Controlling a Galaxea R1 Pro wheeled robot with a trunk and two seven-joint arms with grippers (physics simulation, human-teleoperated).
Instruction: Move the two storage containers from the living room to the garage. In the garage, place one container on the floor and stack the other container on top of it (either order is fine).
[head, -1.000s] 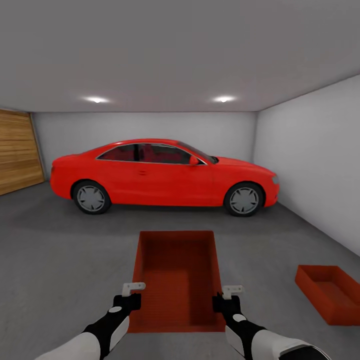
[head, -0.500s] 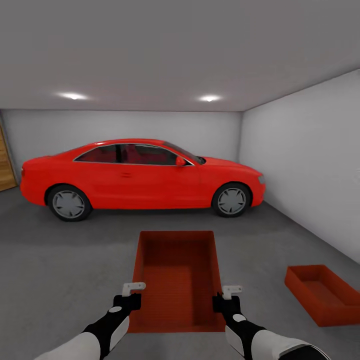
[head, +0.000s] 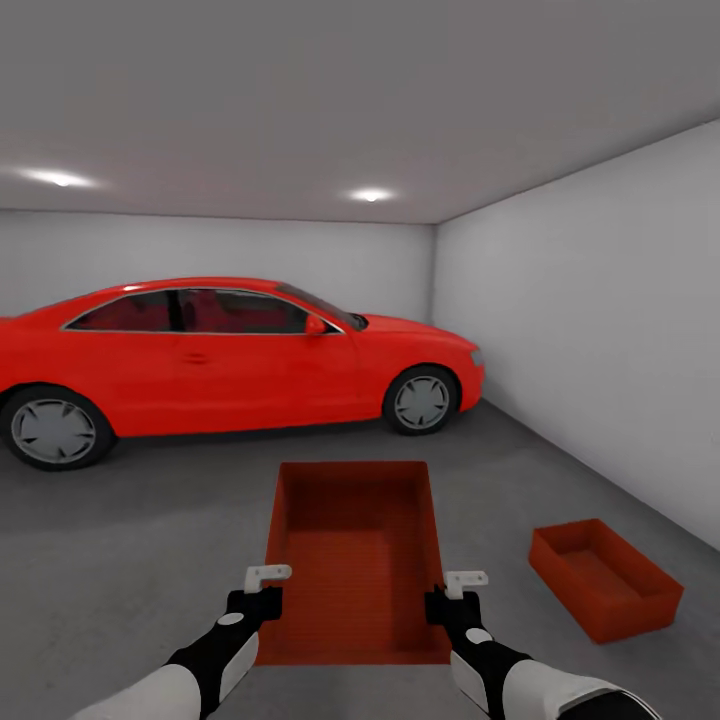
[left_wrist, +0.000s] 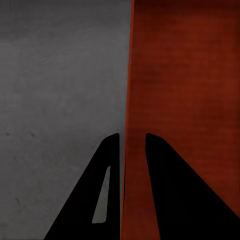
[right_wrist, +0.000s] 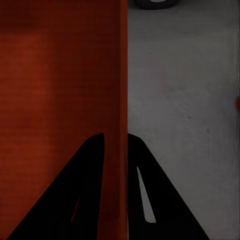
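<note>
No text, label, brand, number or sign can be read anywhere; every surface in the views is plain.

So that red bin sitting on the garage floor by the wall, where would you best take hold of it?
Probably by its two long walls, from above. The storage container on the floor is open-topped with thin upright walls, so fingers can straddle a rim. The carried container is held just so: the left gripper and right gripper each pinch a long side wall.

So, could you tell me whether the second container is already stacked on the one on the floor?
No, the held container is apart from the other container on the floor.
</note>
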